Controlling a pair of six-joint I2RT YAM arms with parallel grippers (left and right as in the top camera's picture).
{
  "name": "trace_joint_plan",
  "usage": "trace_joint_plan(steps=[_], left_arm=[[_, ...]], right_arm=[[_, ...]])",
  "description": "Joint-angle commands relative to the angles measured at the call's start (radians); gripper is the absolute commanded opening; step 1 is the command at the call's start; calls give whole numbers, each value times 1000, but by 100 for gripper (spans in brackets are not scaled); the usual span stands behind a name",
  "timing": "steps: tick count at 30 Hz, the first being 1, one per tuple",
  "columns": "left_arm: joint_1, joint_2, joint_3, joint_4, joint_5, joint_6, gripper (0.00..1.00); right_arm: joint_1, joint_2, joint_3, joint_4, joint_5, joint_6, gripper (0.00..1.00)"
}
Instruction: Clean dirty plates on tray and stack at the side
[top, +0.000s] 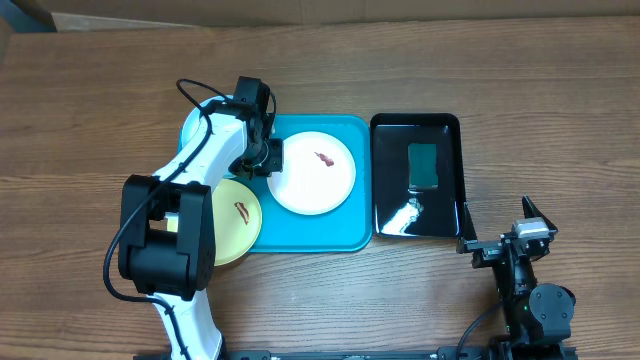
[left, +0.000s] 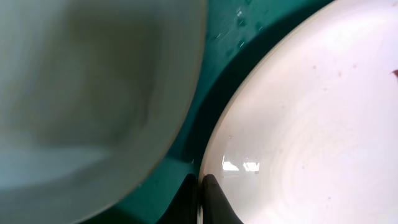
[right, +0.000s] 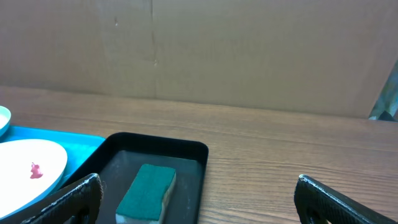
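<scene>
On the turquoise tray (top: 355, 235) lies a white plate (top: 313, 185) with a red smear. My left gripper (top: 272, 157) is at its left rim. In the left wrist view the black fingers (left: 214, 200) are pinched together on the white plate's (left: 311, 124) edge, over the tray (left: 211, 81). A pale aqua plate (top: 192, 125) (left: 81, 93) sits beside it, mostly hidden by the arm. The smeared yellow-green plate (top: 240, 215) lies at the tray's front left. My right gripper (top: 500, 232) (right: 199, 190) stands open and empty near the table's front right.
A glossy black tray (top: 440, 215) (right: 186, 149) stands right of the turquoise one and holds a green sponge (top: 423, 165) (right: 146, 193). The white plate (right: 28, 168) and turquoise tray (right: 62, 137) show at the left of the right wrist view. A cardboard wall stands behind the table.
</scene>
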Motion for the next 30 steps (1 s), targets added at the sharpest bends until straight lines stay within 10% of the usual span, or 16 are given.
trace_joint_plan(steps=[1,7,16,30], left_arm=[[-9,10,-4,35,8,84,4],[-10,10,-3,38,10,100,29],[-11,10,-3,-62,216,8,25],[-47,10,-5,-148,152,-139,41]], right_arm=[[4,-10,-11,6,0,7,100],[4,-10,-11,6,0,7,100],[4,-10,-11,6,0,7,100],[4,-10,-11,6,0,7,100]])
